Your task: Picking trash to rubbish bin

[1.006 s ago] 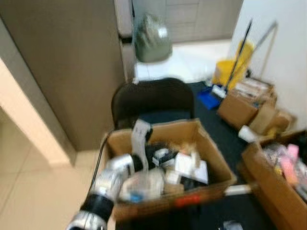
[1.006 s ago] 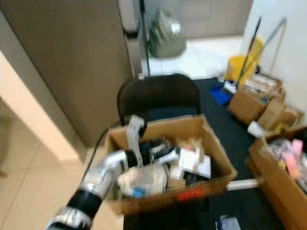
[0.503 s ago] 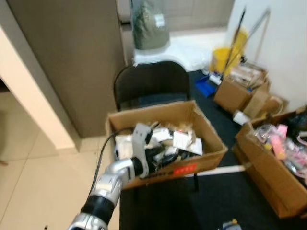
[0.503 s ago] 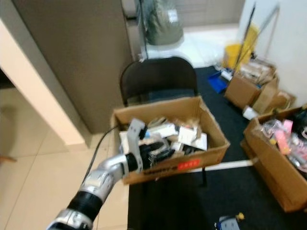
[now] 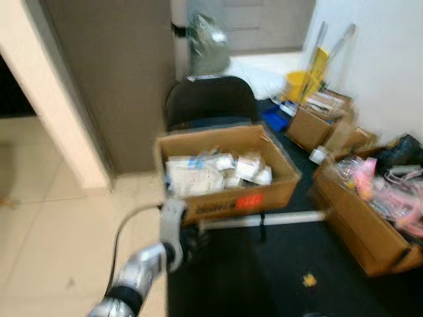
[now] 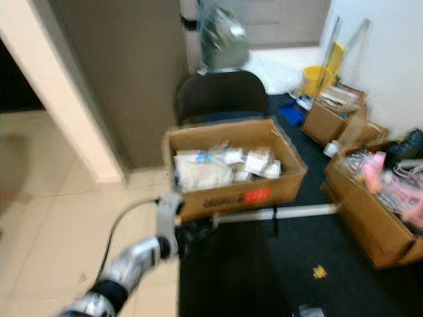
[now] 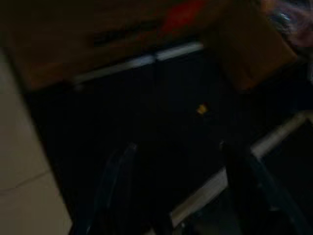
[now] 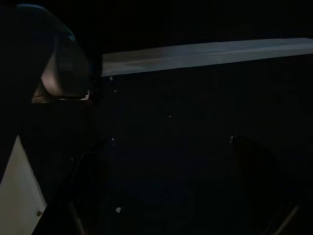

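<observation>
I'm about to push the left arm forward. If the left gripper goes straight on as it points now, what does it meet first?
Probably the black mat: the left gripper, open, looks down across it. Beyond lie a small yellow scrap and the white bar under the box. Depth is unclear in this dark view.

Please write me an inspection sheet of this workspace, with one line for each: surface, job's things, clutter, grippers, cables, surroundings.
Surface: black mat beside beige tiled floor.
Job's things: open cardboard box full of mixed packaging, resting on a black chair; a small yellow scrap lies on the mat.
Clutter: a second cardboard box on the robot's right holds pink items; more boxes, a yellow bucket and mop handles stand against the wall.
Grippers: left gripper is low in front of the box, fingers apart, nothing between them; right gripper is in the dark, fingers apart.
Cables: a black cable loops along the left arm.
Surroundings: a grey bag lies behind the chair.
</observation>
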You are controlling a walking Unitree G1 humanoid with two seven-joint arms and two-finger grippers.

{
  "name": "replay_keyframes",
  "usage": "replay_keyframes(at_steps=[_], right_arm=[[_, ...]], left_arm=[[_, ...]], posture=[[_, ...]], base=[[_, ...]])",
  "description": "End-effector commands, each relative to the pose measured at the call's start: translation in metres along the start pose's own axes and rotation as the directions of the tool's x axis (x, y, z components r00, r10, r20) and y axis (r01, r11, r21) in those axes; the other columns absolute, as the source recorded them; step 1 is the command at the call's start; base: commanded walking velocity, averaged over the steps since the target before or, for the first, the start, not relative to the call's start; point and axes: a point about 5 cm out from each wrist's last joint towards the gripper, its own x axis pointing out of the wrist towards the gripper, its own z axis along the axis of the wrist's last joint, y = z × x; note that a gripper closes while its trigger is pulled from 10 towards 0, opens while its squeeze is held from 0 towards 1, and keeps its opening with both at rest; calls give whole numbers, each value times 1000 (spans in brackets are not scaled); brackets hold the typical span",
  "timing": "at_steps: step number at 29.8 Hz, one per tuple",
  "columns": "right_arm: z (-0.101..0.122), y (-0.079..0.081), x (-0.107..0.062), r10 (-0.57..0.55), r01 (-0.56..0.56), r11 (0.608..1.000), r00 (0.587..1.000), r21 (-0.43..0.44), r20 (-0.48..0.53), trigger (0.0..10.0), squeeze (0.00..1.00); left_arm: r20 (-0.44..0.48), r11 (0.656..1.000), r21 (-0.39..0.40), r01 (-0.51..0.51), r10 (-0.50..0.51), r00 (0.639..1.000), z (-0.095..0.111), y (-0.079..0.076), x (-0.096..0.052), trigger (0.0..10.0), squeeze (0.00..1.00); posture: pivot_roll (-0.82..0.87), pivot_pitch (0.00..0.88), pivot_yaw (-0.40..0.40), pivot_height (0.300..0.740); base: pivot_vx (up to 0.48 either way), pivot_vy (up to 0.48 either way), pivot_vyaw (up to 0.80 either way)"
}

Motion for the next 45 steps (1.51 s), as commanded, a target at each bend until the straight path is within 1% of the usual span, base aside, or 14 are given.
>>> replay_keyframes(at_steps=[1,2,3,5,6,7,9,12,13,15,18,25,34,45], right_arm=[[2,2,0,7,-7,1000,1000,0,7,10000,0],[2,2,0,7,-7,1000,1000,0,7,10000,0],[1,2,0,8,-8,1000,1000,0,6,10000,0],[1,2,0,8,-8,1000,1000,0,6,10000,0],[1,2,0,8,-8,1000,1000,0,6,10000,0],[1,2,0,8,-8,1000,1000,0,6,10000,0],[1,2,0,9,-9,1000,1000,0,7,10000,0],[2,2,0,10,-10,1000,1000,-1,9,10000,0],[2,2,0,10,-10,1000,1000,-1,9,10000,0],[3,3,0,12,-12,1000,1000,-3,13,10000,0],[3,2,0,12,-12,1000,1000,-6,13,10000,0],[4,1,0,9,-9,1000,1000,-14,14,10000,0],[7,0,1,8,-8,1000,1000,-18,22,10000,0],[10,0,1,10,-10,1000,1000,-16,29,10000,0]], left_arm=[[-29,994,-34,-108,107,994,-15,17,-11,10000,0],[-29,994,-34,-108,107,994,-15,17,-11,10000,0],[-77,983,-49,-177,173,982,-31,27,-20,10000,0],[-99,976,-60,-207,201,975,-38,31,-25,10000,0],[-151,962,-69,-266,253,956,-55,39,-35,10000,0],[-151,962,-69,-266,253,956,-55,39,-35,10000,0],[-199,947,-72,-313,293,935,-69,43,-45,10000,0],[-281,912,-64,-404,372,885,-93,50,-61,10000,0],[-281,912,-64,-404,372,885,-93,50,-61,10000,0],[-334,863,-93,-497,443,832,-111,54,-75,10000,0],[-366,841,-108,-531,463,808,-122,53,-82,10000,0],[-413,832,-92,-547,468,781,-136,49,-88,10000,0],[-437,838,-74,-541,460,773,-142,46,-89,10000,0],[-459,853,-59,-519,439,772,-147,41,-89,10000,0]], posture=[[-51,36,32,740],[-51,36,32,740],[-50,39,29,740],[-50,39,29,740],[-50,39,29,740],[-50,39,29,740],[-50,39,29,740],[-48,38,29,740],[-48,38,29,740],[-48,37,26,740],[-46,37,24,740],[-46,31,19,740],[-48,24,19,740],[-48,24,19,740]], base=[[0,0,0],[0,0,0],[0,0,0],[0,0,0],[0,0,0],[0,0,0],[0,0,0],[0,0,0],[0,0,0],[0,-454,0],[0,-480,0],[0,-476,0],[0,-425,0],[0,-25,0]])
